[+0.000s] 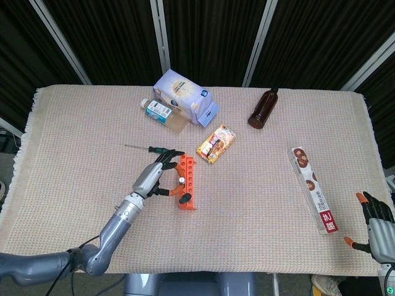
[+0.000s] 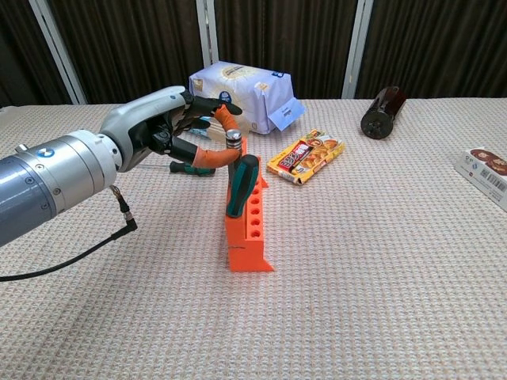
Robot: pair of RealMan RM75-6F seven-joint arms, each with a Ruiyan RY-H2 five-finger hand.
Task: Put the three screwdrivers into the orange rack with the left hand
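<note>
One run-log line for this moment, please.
orange rack: two screwdrivers in | third screwdriver: on table | left hand: at rack, grip unclear

Print on white bag (image 1: 184, 97), snack pack (image 1: 216, 143), long box (image 1: 314, 189), none legible

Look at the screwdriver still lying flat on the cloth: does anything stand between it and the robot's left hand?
No object does. The last screwdriver lies on the cloth just beyond the left hand, which is by the orange rack. The rack stands to the hand's right, not between them, and already holds two screwdrivers.
</note>
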